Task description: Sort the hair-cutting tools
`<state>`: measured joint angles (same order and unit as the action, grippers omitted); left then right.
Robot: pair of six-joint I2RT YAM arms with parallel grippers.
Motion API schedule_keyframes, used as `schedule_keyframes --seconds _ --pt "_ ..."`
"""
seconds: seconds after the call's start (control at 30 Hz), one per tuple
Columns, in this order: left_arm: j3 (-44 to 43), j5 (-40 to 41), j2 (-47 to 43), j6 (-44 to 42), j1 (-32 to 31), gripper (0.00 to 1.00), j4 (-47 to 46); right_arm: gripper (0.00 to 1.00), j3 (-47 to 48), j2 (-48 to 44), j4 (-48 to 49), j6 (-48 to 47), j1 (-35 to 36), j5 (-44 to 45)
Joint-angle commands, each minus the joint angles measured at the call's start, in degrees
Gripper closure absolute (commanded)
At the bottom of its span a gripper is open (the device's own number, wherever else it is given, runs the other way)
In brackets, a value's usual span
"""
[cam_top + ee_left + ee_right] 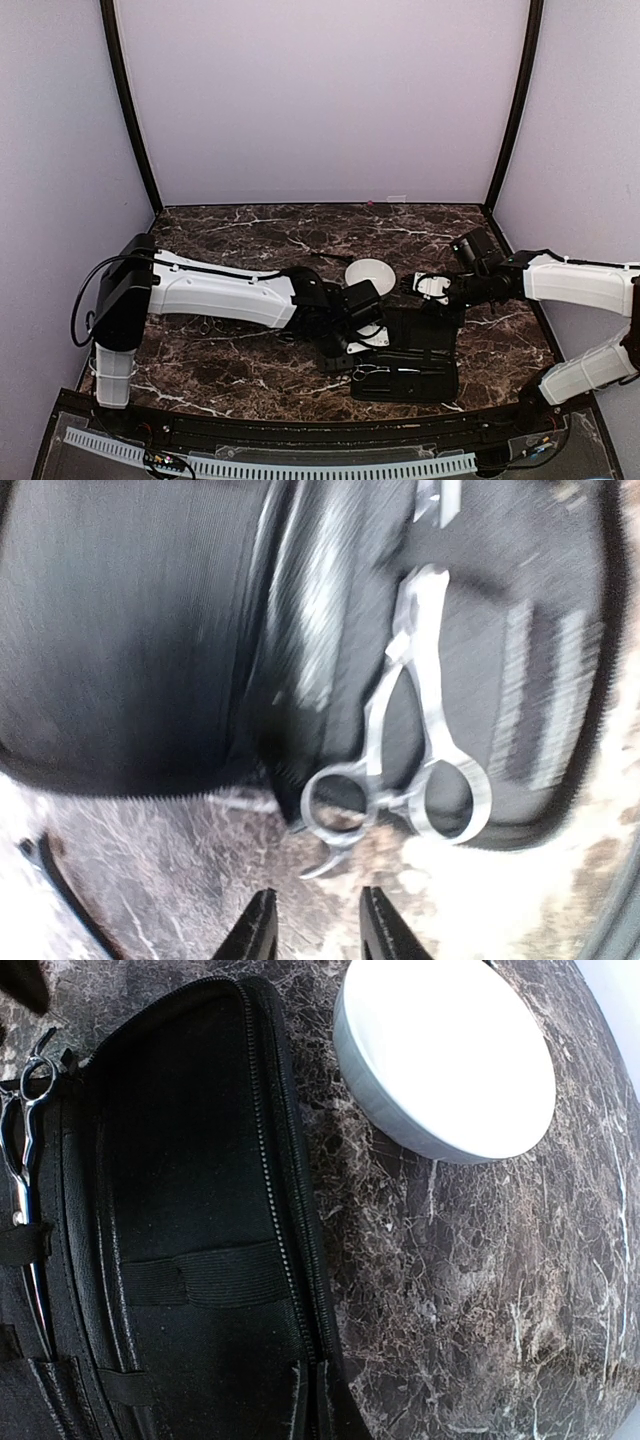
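Lying in the case [130, 630], scissors [412, 630], rings toward the part-open, empty left hand [312, 930] (right hand [412, 284] closed), blades away.

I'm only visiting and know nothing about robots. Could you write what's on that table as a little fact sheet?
surface: dark marble table
case: black case, lying open
tool: silver scissors, inside the case
bowl: white bowl, empty, beside the case
left arm: left hand open and empty, near the scissors' rings
right arm: right hand shut, by the case's far edge
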<state>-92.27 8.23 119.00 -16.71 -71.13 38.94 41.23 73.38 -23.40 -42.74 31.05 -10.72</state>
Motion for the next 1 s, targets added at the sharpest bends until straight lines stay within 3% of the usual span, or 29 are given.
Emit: schedule_keyframes --seconds 0.0,0.2,0.97 --pt "3.62 -2.17 -3.12 1.86 1.34 0.73 -4.13 0.96 -0.63 -0.08 1.09 0.22 0.44 0.24" --pt "3.82 -8.32 -3.0 2.0 1.7 0.77 -7.07 0.96 -0.96 0.0 1.23 0.19 0.48 0.56" --pt "-1.87 -14.03 4.16 0.08 1.79 0.84 -6.96 0.96 -1.08 0.53 1.09 -0.15 0.5 0.44"
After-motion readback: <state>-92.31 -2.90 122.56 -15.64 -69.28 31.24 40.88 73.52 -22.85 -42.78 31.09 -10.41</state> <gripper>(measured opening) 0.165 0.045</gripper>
